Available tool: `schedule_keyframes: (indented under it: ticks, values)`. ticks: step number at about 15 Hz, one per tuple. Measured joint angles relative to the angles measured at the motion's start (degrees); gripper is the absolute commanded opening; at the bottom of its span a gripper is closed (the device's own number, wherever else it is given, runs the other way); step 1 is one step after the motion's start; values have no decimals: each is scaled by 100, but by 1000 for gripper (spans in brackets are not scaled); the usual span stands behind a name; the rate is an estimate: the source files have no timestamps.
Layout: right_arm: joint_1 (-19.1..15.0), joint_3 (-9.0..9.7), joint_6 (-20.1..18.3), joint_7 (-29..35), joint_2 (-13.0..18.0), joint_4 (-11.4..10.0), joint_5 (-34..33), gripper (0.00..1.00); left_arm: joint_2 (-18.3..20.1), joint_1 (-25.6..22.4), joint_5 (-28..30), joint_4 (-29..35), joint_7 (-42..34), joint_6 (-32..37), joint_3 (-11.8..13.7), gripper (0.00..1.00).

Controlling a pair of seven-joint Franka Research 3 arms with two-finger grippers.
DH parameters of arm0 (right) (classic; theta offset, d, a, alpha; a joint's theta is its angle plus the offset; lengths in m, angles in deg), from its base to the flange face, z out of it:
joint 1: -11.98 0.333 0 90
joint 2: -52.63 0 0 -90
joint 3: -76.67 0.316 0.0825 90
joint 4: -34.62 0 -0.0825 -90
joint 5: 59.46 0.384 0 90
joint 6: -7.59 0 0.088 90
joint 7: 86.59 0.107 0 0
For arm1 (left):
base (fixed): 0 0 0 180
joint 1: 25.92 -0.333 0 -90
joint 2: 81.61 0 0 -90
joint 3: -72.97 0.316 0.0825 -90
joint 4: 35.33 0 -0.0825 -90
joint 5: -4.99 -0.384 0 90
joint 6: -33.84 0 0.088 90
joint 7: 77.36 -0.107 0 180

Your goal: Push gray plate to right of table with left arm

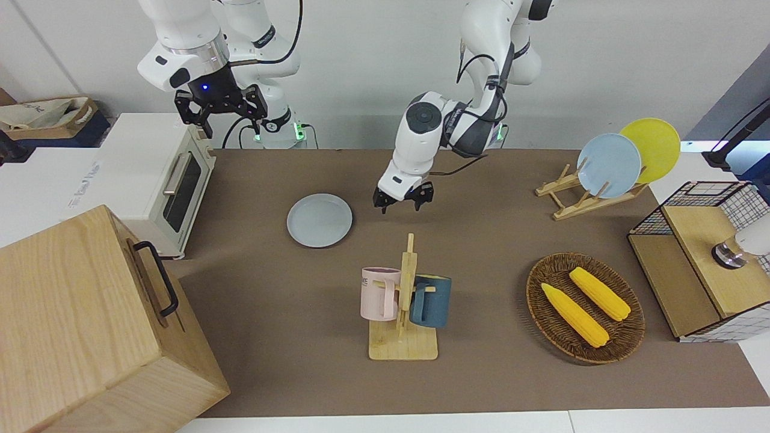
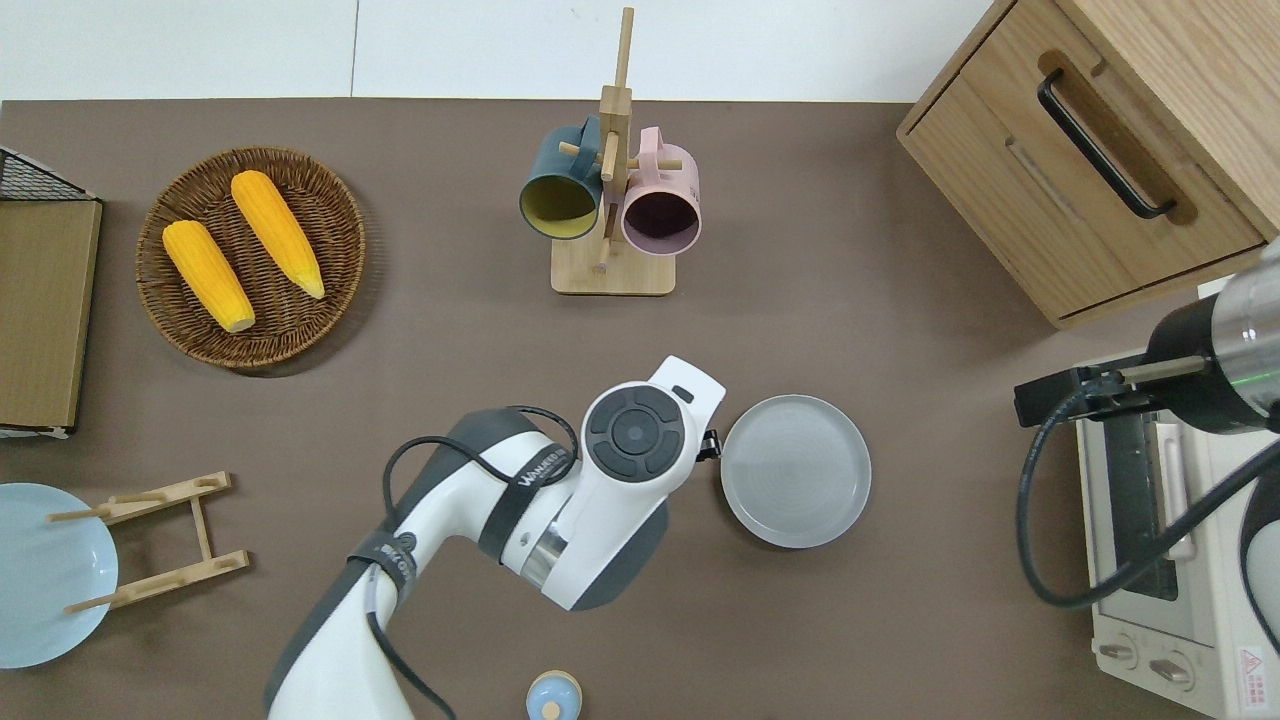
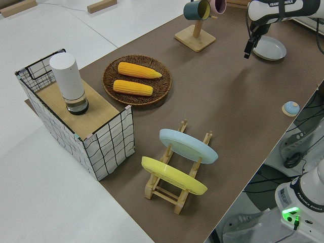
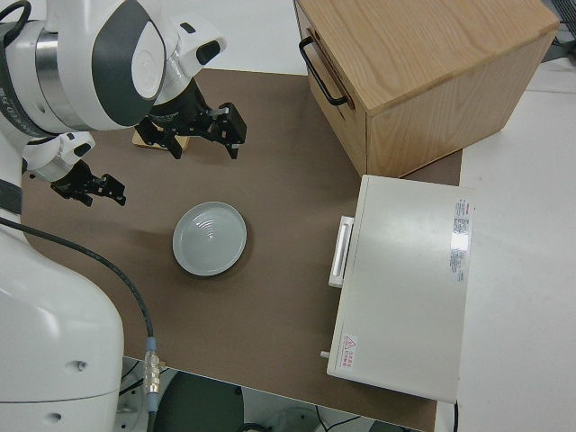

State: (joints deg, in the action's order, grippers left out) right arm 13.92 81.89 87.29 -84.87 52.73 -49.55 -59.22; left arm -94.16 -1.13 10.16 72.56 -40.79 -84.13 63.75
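The gray plate [image 1: 319, 220] lies flat on the brown table [image 1: 481, 240], in the half toward the right arm's end, and nothing touches it. It also shows in the overhead view [image 2: 796, 470] and the right side view [image 4: 210, 238]. My left gripper [image 1: 403, 202] is open and empty. It hangs above bare table just beside the plate's rim, on the side toward the left arm's end. In the overhead view the wrist [image 2: 640, 440] hides its fingers. My right arm, with its gripper [image 1: 221, 114] open, is parked.
A mug rack [image 1: 404, 300] with two mugs stands farther from the robots than the plate. A toaster oven [image 1: 150, 180] and a wooden cabinet [image 1: 78, 325] fill the right arm's end. A corn basket [image 1: 532, 300], a plate rack [image 1: 586, 201] and a wire box [image 1: 704, 258] stand toward the left arm's end.
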Motion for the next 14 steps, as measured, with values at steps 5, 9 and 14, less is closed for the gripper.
schedule_keyframes:
  ticks: [5, 9, 14]
  values:
    - [0, 0, 0, 0, 0, 0, 0, 983, 807, -736, 2, -29, -969, 1045, 27, 991]
    - [0, 0, 0, 0, 0, 0, 0, 983, 1304, -1466, -13, -35, -1844, 1573, 62, 991]
    - [0, 0, 0, 0, 0, 0, 0, 983, 1613, -2294, -15, -489, -2883, 2404, 182, 991]
